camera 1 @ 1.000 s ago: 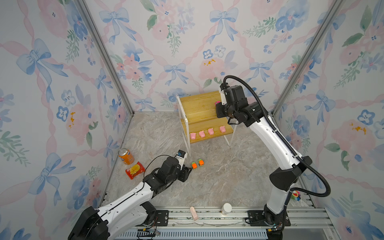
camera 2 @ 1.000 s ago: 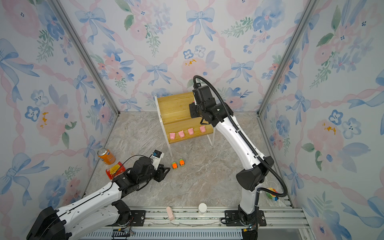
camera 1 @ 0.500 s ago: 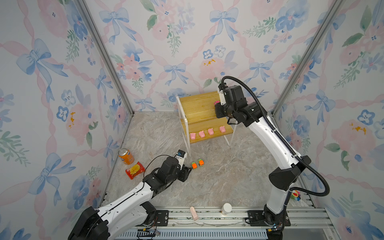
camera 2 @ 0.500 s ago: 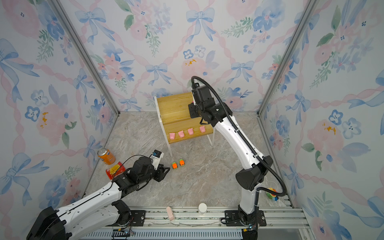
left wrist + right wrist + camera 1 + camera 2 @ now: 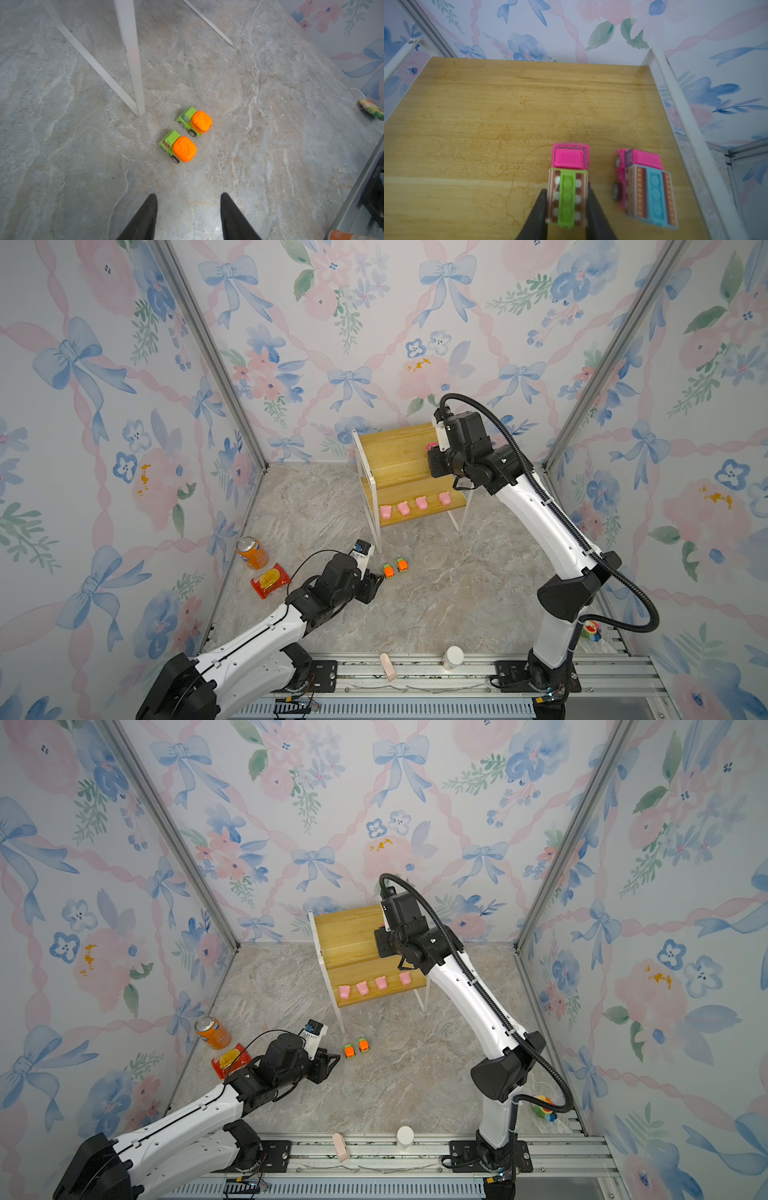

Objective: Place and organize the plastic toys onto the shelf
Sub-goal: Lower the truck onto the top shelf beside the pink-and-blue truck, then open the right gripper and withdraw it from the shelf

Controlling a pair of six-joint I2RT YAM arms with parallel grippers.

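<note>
- The right gripper (image 5: 565, 188) has its dark, tapered fingers (image 5: 536, 209) pressed against both flanks of the green-backed pink car (image 5: 566, 187). It is a boxy plastic toy with a glossy magenta cab and a studded lime strip between brown dotted bands. Whether its wheels touch the wood cannot be told.
- Just beside it, not touching, stands the teal-backed pink car (image 5: 649, 187). It has the same shape, sits slightly askew, and lies between the held car and the white end rail.
- Both are at the top board of the shelf (image 5: 392, 454), smooth yellowish wood with visible grain in a thin white metal frame. In both top views the gripper is at that board's 3 o'clock end.
- Four small, rounded, pale-pink pigs (image 5: 422, 502) sit in a row on the lower board.
- The left gripper (image 5: 188, 195) has its fingers well parted with nothing between them, low over the marbled grey floor (image 5: 270, 166).
- The orange-and-green cars (image 5: 184, 147) stand side by side on the floor, with orange domes, lime bodies and black wheels. In both top views they are at the shelf's 6 o'clock and the left gripper's 2 o'clock.
- The shelf's white front leg (image 5: 133, 62) stands near them, at about 11 o'clock.
- An orange can (image 5: 251, 552) and a crinkly red snack bag (image 5: 270, 580) lie at the left gripper's 9 o'clock.
</note>
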